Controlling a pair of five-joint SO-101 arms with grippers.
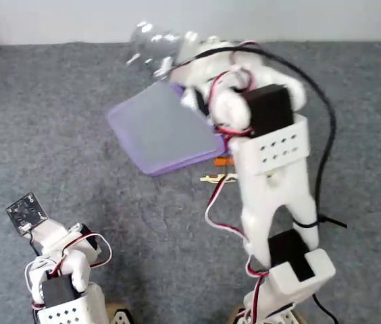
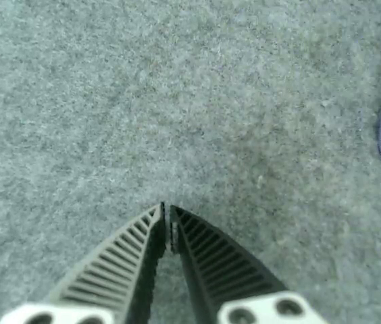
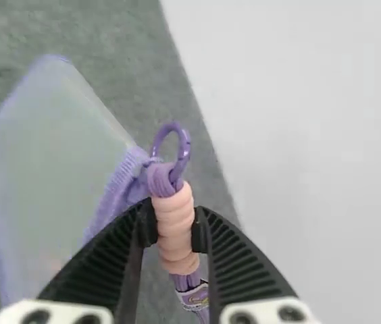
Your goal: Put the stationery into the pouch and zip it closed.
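- The left gripper (image 2: 167, 210) hangs low over the grey carpet (image 2: 177, 101), pinched together on nothing.
- Just beside the right arm lie orange and pale bits (image 1: 219, 172), possibly stationery.
- Farther back, lifted at a tilt, is the purple pouch (image 1: 163, 131).
- Farthest, the right gripper (image 3: 174, 210) clamps the pouch's peach pull (image 3: 175, 243) below its purple ring (image 3: 171, 145).

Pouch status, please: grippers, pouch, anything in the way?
Left gripper shut, empty, over bare carpet. Right gripper shut on strap of pouch. Stationery lies on carpet beside pouch, under right arm.
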